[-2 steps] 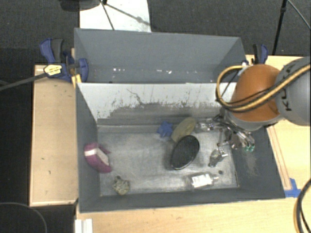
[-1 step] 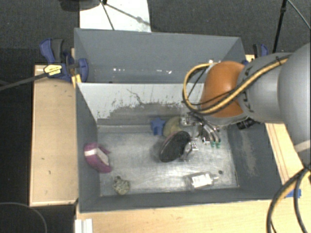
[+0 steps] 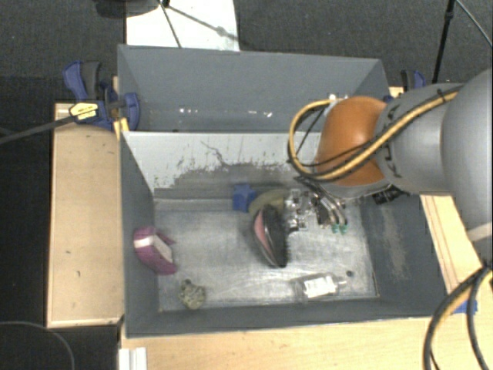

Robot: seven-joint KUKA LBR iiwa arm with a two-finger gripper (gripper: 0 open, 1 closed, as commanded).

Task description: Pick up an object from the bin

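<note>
My gripper (image 3: 310, 210) hangs low over the middle of the bin floor, under the arm's orange cover. Right beside it on its left lies a dark oval thing with a pink face (image 3: 269, 237), tilted on its edge and close to or touching the gripper's metal parts. An olive rounded piece (image 3: 267, 200) sits just behind that oval thing. A small blue block (image 3: 244, 197) rests against the bin's back wall, left of the gripper.
A purple tape roll (image 3: 154, 250) leans at the bin's left wall. A small greenish lump (image 3: 192, 294) lies at the front left. A clear packet with a white label (image 3: 319, 286) lies at the front, below the gripper. The arm covers the bin's back right part.
</note>
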